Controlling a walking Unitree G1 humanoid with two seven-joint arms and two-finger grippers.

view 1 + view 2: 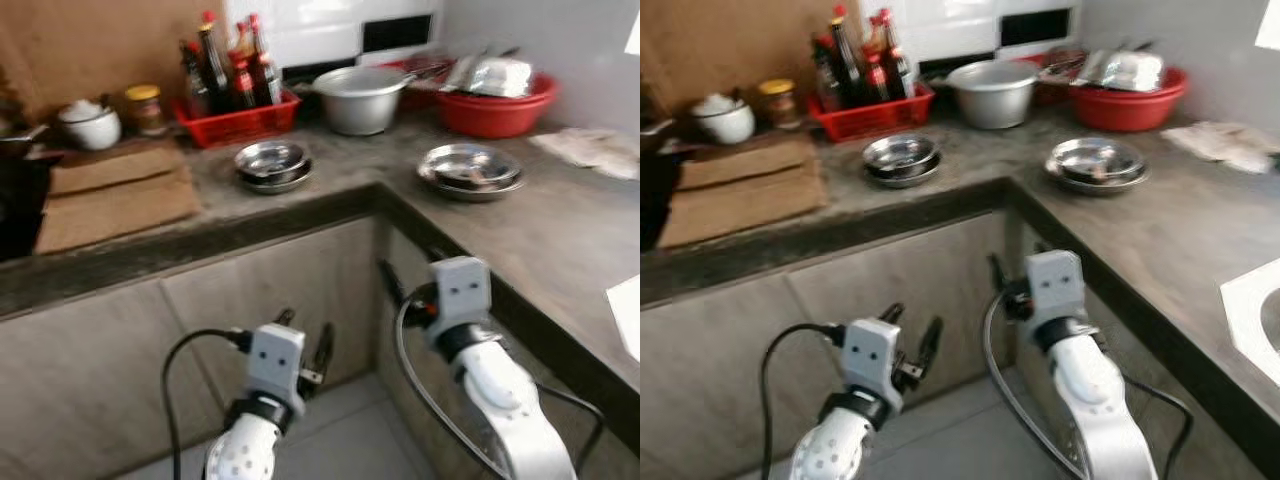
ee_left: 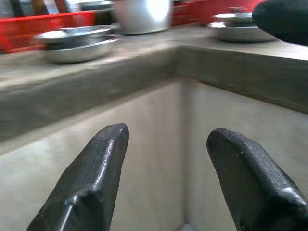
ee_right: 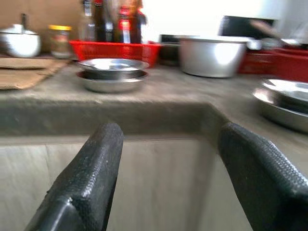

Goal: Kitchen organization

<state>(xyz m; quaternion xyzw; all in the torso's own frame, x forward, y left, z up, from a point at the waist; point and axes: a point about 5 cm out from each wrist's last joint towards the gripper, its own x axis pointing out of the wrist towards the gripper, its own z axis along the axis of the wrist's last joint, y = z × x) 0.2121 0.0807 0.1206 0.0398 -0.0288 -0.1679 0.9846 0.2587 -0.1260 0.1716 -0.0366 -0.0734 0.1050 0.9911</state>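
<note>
Two stacks of steel bowls sit on the grey L-shaped counter (image 1: 330,175): one stack (image 1: 272,164) near the inner corner on the left run, another (image 1: 471,170) on the right run. A metal pot (image 1: 360,98) stands behind them. My left gripper (image 1: 305,345) hangs open below the counter edge, in front of the cabinet face. My right gripper (image 1: 395,285) is also open, held above the counter's height, in front of its corner; both hold nothing. In the left wrist view the fingers (image 2: 91,178) frame the corner; the right wrist fingers (image 3: 86,178) point at the left bowl stack (image 3: 112,73).
A red basket (image 1: 237,122) of sauce bottles, a jar (image 1: 146,108) and a white lidded pot (image 1: 90,124) line the back. A red basin (image 1: 492,95) holds utensils at the right rear. Brown cardboard (image 1: 112,195) lies at left, a cloth (image 1: 590,148) at far right.
</note>
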